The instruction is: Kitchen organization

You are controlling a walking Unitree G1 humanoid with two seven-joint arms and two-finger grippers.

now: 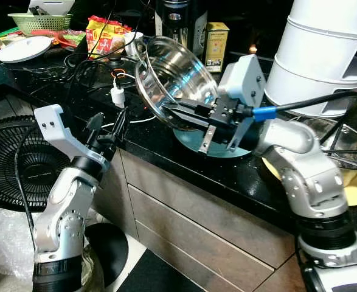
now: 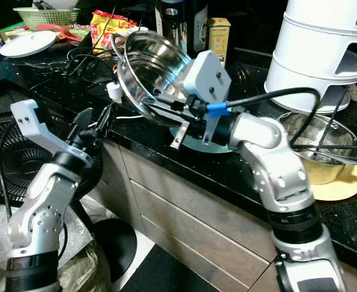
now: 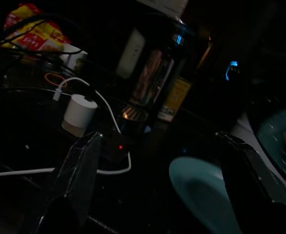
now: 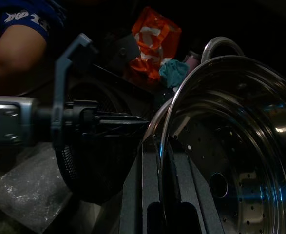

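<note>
Right now my right gripper is clamping the rim of the steel steamer bowl, holding it tilted above the black counter; its perforated bottom is showing clearly in my right wrist view, while the far rim is running out of frame; my left gripper is hovering at the counter's near edge, fingers apart; its wrist view is dark but still shows a white charger, a snack bag and a teal plate; a fan is standing on the floor at left.
</note>
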